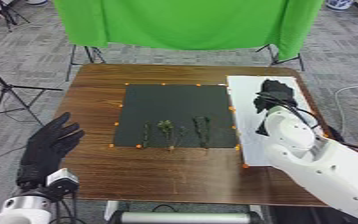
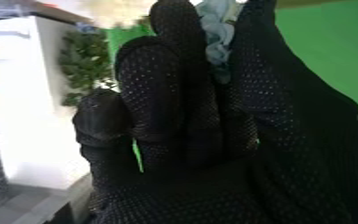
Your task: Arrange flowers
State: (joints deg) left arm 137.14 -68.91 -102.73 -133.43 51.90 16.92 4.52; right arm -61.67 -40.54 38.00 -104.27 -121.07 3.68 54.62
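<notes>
From where I'm standing: right hand (image 1: 273, 95) is over the white sheet (image 1: 246, 107) on the right of the counter (image 1: 162, 175), fingers and thumb closed on a pale blue-green sprig (image 2: 218, 42). Four more stems (image 1: 166, 128) lie side by side on the near part of the dark mat (image 1: 174, 100). Left hand (image 1: 51, 140) is by the counter's left edge, digits apart, empty. Step looks like placing the sprig. I'd pinch just hard enough to stop it rolling, since crinkled foliage should crush easily; keep the head clear of the palm, line up the stem before letting go, then open slowly so the mesh glove doesn't snag it. Can't tell where the stem's lower end sits. Labels, brands: none I can read on stems or mat.
</notes>
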